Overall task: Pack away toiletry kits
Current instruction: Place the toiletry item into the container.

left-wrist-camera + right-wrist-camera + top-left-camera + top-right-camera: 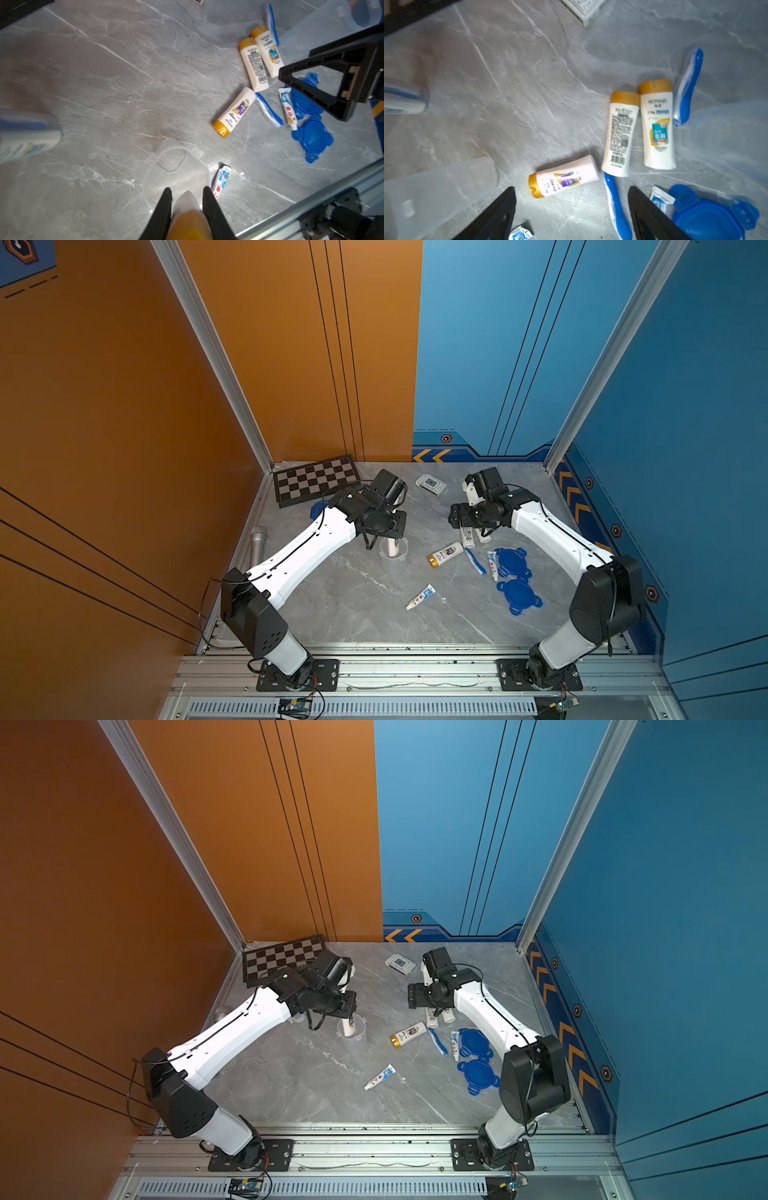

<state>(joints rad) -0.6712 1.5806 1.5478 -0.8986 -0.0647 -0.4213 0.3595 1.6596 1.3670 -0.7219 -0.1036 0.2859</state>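
Here, in both top views, the left jaws hold a white gold-capped bottle (392, 544) upright at the mouth of a clear cup (404, 550), which stands on the grey surface (357, 614) left of its middle. The right jaws hang above two more bottles (468, 536) nearer the right edge. A fourth bottle (445, 554), a toothbrush (475, 562), a toothpaste tube (492, 566) and two blue lids (512, 562) lie close by. A second tube (420, 597) lies alone toward the front edge.

In the left wrist view, the left jaws pinch the white gold-capped bottle (187, 204) below its cap, its base over the clear cup's rim (158, 158).

In the right wrist view, the right jaws stand spread wide and empty above the fourth bottle (564, 176) and the toothbrush (615, 199).
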